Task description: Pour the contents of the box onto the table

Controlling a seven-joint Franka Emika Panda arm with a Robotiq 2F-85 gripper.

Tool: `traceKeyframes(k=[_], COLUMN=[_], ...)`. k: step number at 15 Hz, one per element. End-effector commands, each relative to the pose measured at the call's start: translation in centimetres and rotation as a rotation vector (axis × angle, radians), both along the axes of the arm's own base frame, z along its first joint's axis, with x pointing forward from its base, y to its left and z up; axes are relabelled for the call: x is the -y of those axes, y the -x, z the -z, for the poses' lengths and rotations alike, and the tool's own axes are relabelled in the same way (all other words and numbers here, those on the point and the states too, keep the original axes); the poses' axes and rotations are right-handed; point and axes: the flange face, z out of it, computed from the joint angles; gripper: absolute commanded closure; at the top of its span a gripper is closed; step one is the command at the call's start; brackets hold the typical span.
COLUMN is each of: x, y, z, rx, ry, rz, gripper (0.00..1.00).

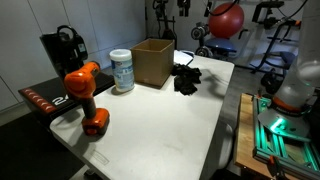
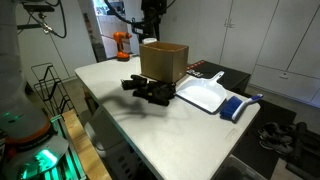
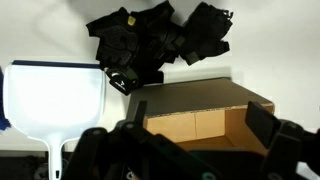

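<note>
An open brown cardboard box stands upright on the white table in both exterior views point(image 1: 152, 62) point(image 2: 164, 60). A pile of black items point(image 1: 187, 78) point(image 2: 148, 92) lies on the table right beside it. In the wrist view I look down into the box point(image 3: 195, 115), whose visible inside walls are bare, with the black pile point(image 3: 160, 40) beyond it. My gripper point(image 3: 200, 122) point(image 2: 152, 30) hangs just above the box, open, its fingers spread over the opening and holding nothing. It is in sight at the top of both exterior views.
An orange drill point(image 1: 85, 95) point(image 2: 122, 45), a white canister point(image 1: 121, 70) and a black machine point(image 1: 62, 48) stand on one side of the box. A white dustpan point(image 2: 205, 95) point(image 3: 55, 100) and a blue brush point(image 2: 238, 106) lie on the other side.
</note>
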Motion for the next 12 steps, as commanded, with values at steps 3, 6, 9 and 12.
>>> traceKeyframes(k=[3, 6, 9, 12], x=[-0.26, -0.08, -0.14, -0.01], y=[0.47, 0.11, 0.0, -0.11], z=[-0.84, -0.81, -1.03, -1.0], rx=[0.008, 0.023, 0.038, 0.043], ry=[0.069, 0.058, 0.059, 0.064], rz=[-0.065, -0.059, -0.076, -0.074], gripper=[0.0, 0.0, 0.0, 0.0])
